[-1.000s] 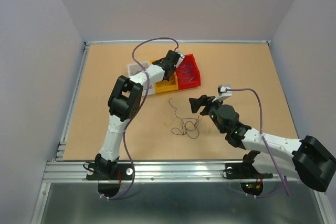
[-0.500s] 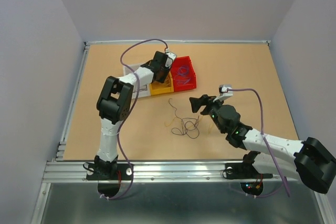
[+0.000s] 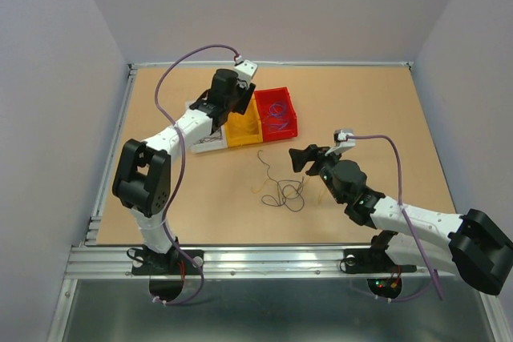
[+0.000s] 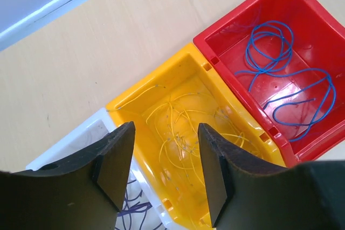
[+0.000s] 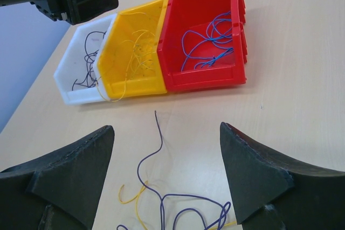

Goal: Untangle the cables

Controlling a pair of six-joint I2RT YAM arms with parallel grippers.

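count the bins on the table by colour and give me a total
red bin: 1
yellow bin: 1
white bin: 1
total: 3 bins

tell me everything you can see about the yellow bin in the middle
The yellow open-topped plastic bin stands upright on the tan table, the middle of a row of three, its sides against a white bin and a red bin. It looks glossy and rigid. Inside lie thin yellow wires, loose. The left end effector hangs open above it, not touching.
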